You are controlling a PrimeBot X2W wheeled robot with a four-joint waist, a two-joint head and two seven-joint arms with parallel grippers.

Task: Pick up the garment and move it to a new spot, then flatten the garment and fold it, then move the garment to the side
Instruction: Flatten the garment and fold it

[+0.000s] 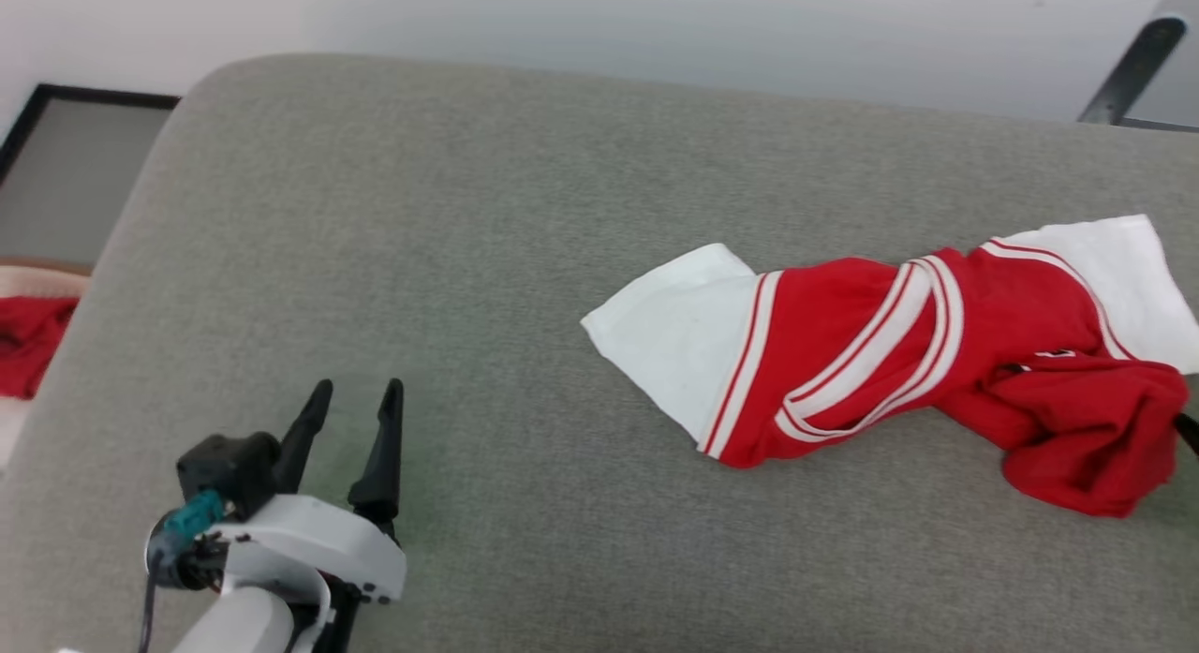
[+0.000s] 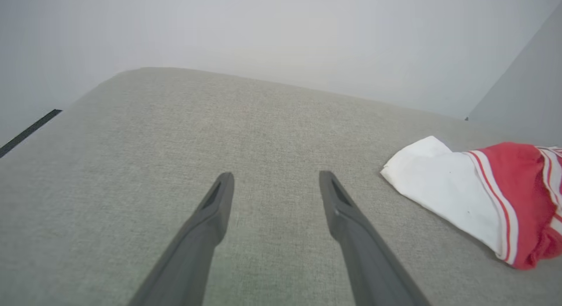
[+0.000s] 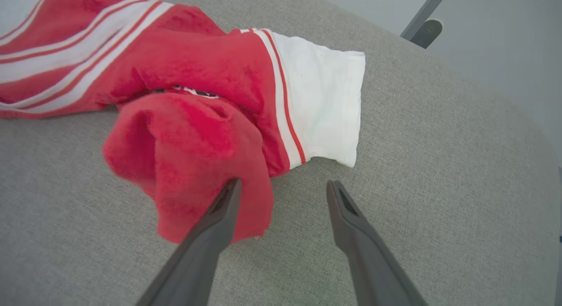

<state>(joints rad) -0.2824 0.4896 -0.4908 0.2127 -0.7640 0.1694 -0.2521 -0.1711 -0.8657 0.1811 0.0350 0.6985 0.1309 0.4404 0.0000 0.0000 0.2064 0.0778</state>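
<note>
One finger of the right gripper point(image 3: 283, 186) overlaps the garment point(image 3: 197, 69).

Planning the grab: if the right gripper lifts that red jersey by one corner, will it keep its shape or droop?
Probably droop: the garment lies twisted and bunched, so it looks floppy. Likely light, being thin cloth. May cling to the textured table.

1. This looks like a bare test room or lab rather than a home: the far wall point(image 1: 656, 25) is plain white.
2. I work over a grey cloth-covered table point(image 1: 375, 213) with rounded corners.
3. A dark metal strut point(image 1: 1129, 67) stands far right, and a black-framed panel point(image 1: 66, 166) far left.
4. My left gripper point(image 1: 359, 387) is robot hardware.
</note>
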